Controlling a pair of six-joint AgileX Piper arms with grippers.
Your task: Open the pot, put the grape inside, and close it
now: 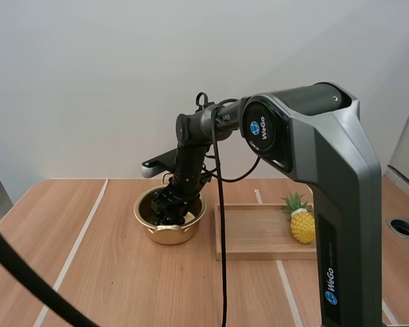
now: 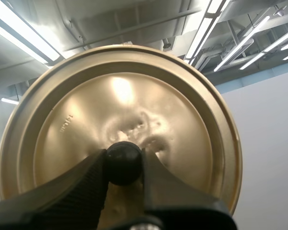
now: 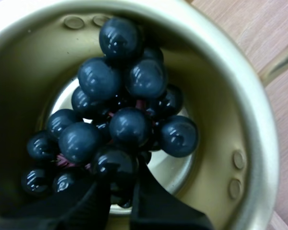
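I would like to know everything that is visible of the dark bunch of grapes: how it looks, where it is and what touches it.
The bunch of glossy blue-black round grapes, plastic-looking, with bits of reddish stem between the berries, is inside the open golden metal pot, over its pale bottom. The right gripper pinches its near berries between two black fingers. Whether the bunch rests on the bottom cannot be told.

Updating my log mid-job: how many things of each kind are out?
Round golden metal pot: 1
Round golden metal lid with black knob: 1
Bunch of dark blue grapes: 1
Flat wooden tray: 1
Yellow pineapple with green leaves: 1
Total: 5
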